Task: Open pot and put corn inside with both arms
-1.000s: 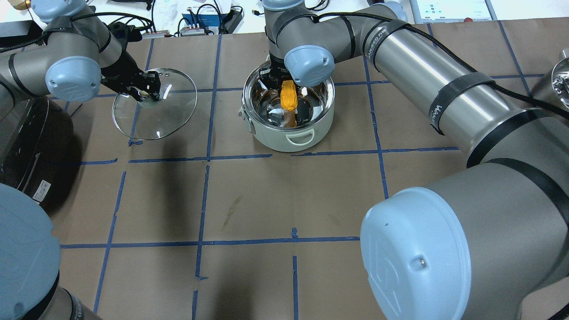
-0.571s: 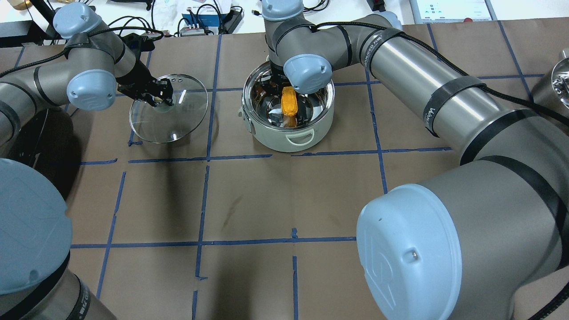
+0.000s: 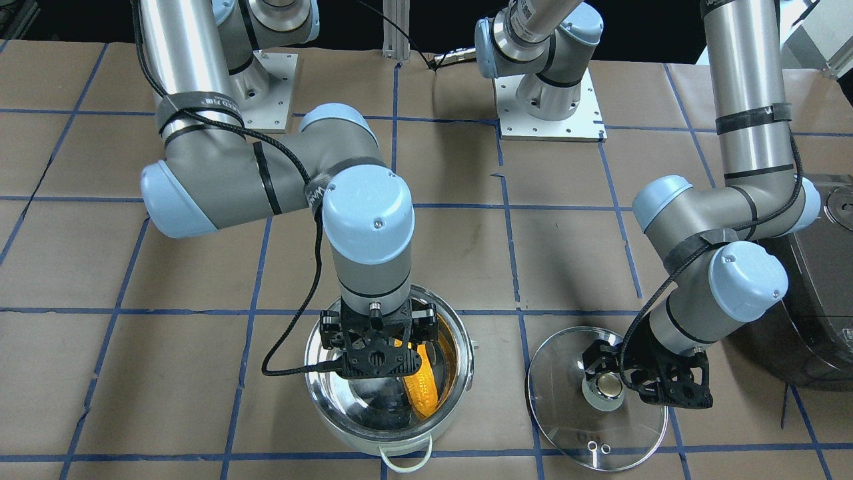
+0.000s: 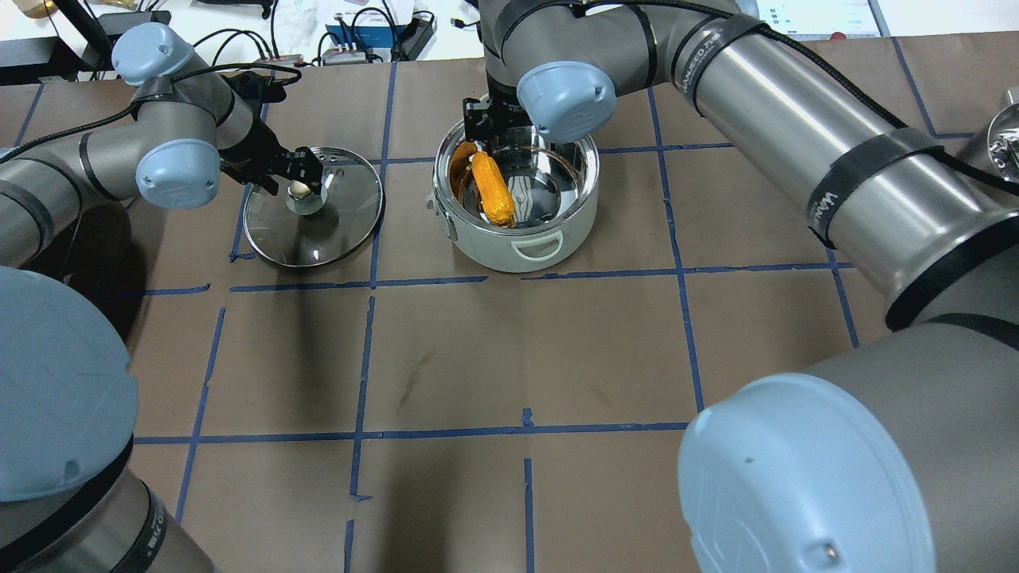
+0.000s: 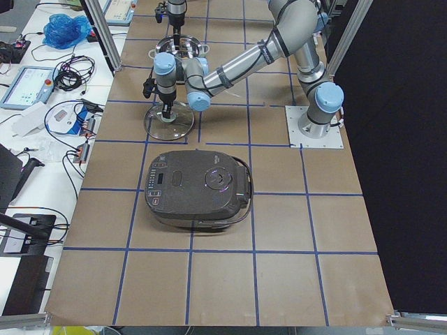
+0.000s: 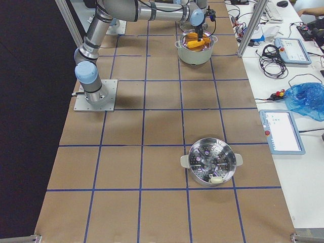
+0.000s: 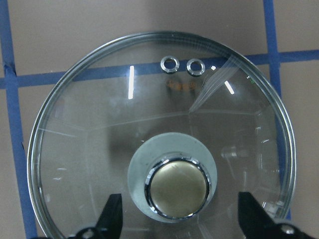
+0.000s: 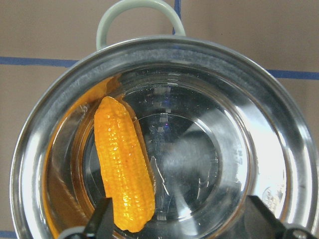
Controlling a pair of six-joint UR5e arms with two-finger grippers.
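Note:
The steel pot (image 4: pixel 487 253) stands open at mid-table, also in the front view (image 3: pixel 318 373). The corn (image 4: pixel 491 189) lies loose inside it, leaning on the wall; it also shows in the right wrist view (image 8: pixel 124 184) and the front view (image 3: pixel 424 388). My right gripper (image 4: pixel 482 127) hangs open and empty just above the pot (image 8: pixel 279 99), its fingers apart from the corn. The glass lid (image 4: pixel 344 216) lies flat on the table to the pot's left. My left gripper (image 7: pixel 179 221) is open, its fingers either side of the lid's knob (image 7: pixel 177 188) without touching it.
A dark grey rice cooker (image 5: pixel 199 188) (image 3: pixel 820 320) sits near the robot's left side, beside the left arm. A steel steamer pot (image 6: pixel 211 162) stands far to the right. Cables and devices (image 4: pixel 358 36) lie beyond the table's far edge.
The left gripper carried the tilted lid right, set it flat on the table and opened off the knob. The right gripper let go of the corn and rose; the corn fell against the pot's left wall.

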